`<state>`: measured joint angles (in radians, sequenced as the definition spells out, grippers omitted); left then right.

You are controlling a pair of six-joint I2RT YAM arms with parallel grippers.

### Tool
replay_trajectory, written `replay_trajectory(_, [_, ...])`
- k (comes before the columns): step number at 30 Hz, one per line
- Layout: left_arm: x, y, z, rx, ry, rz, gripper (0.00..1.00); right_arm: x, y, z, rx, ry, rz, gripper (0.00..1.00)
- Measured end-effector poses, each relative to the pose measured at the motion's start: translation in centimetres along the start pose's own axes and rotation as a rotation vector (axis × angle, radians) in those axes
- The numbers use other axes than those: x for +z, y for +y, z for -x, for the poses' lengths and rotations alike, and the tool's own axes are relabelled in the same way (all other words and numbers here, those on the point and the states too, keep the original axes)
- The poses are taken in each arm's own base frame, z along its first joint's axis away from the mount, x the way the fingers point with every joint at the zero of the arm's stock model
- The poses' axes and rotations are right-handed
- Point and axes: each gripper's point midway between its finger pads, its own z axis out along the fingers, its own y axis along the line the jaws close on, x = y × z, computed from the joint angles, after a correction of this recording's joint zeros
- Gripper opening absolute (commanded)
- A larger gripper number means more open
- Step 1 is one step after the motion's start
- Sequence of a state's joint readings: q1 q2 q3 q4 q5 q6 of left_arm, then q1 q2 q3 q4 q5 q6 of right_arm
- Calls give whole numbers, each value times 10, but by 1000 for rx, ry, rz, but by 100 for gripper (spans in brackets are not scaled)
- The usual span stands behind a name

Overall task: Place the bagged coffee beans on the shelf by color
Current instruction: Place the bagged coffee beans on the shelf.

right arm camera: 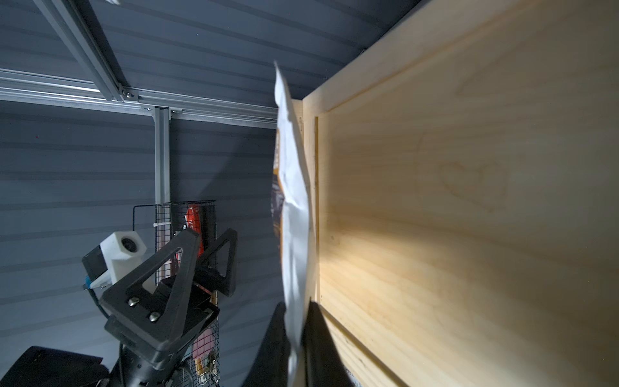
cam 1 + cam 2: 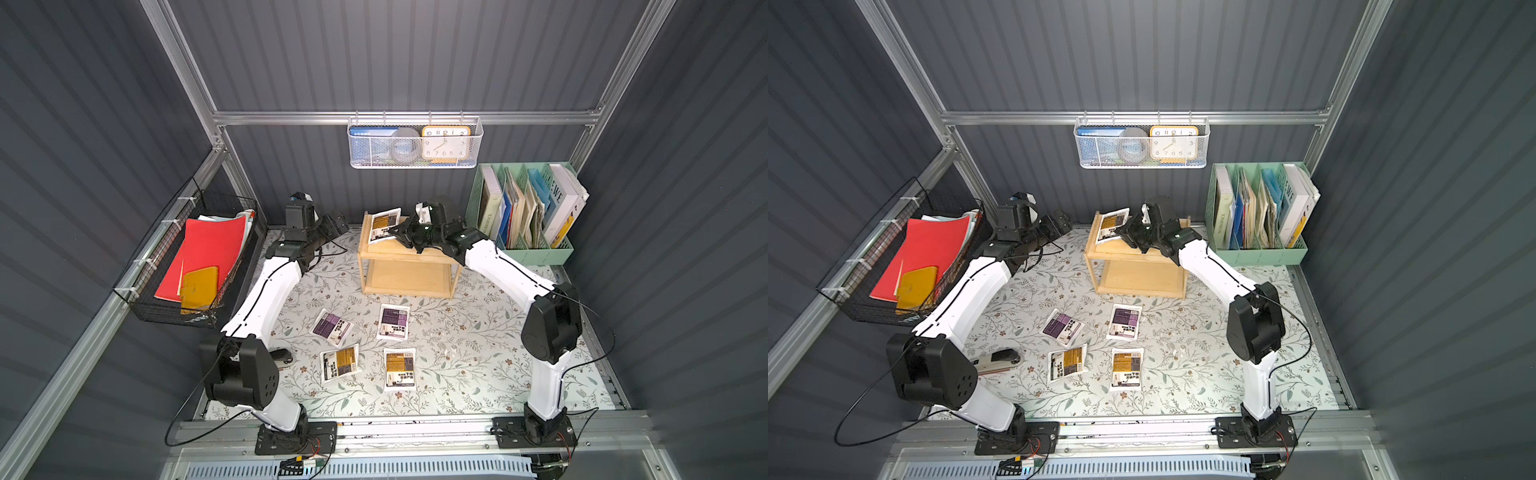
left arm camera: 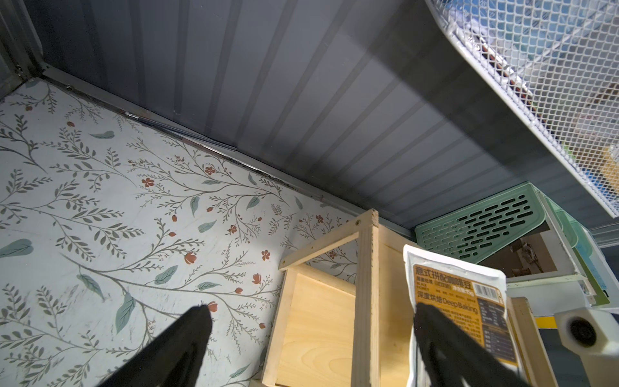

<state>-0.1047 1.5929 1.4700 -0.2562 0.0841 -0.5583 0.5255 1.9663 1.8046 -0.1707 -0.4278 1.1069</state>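
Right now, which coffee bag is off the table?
The yellow-orange bag clamped in the right gripper, tilted over the shelf. The two purple bags and two other yellow-orange bags lie flat on the table.

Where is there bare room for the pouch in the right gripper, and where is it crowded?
Free: the shelf's top tier by the held yellow pouch, its lower tier, and the mat right of the loose pouches. Crowded: mid-mat, where those four lie.

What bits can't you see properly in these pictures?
- Yellow bag in the right tool: edge-on in the right wrist view, label hidden.
- Shelf lower tray: its back lies under the upper tray in both top views.
- Grey gadget: mostly behind the left arm in a top view.
- Purple bags: print too small in top views.
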Motion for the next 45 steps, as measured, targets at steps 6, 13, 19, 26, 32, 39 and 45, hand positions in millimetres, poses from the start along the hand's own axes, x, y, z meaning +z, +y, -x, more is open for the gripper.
replay_trajectory(6, [1, -1, -2, 0, 5, -10, 100, 3, 1, -1, 18, 8, 13, 12])
replay_trajectory(13, [3, 0, -4, 0, 7, -16, 100, 24, -7, -5, 33, 33, 6, 16])
replay_trajectory(19, [4, 0, -6, 1, 10, -19, 100, 33, -24, -8, 47, 46, -34, 32])
replay_trajectory(26, [5, -3, -6, 2, 8, -37, 100, 29, -16, -5, -1, 32, -27, 66])
replay_trajectory(32, [13, -4, -8, 3, 12, -55, 100, 19, -15, -5, -43, 15, -61, 73])
replay_trajectory(39, [18, -10, -12, -2, 22, -100, 100, 10, -17, -5, -80, 6, -106, 77])
replay_trajectory(45, [25, -11, -30, -10, 62, -126, 100, -9, -14, -6, -112, -12, -134, 78])
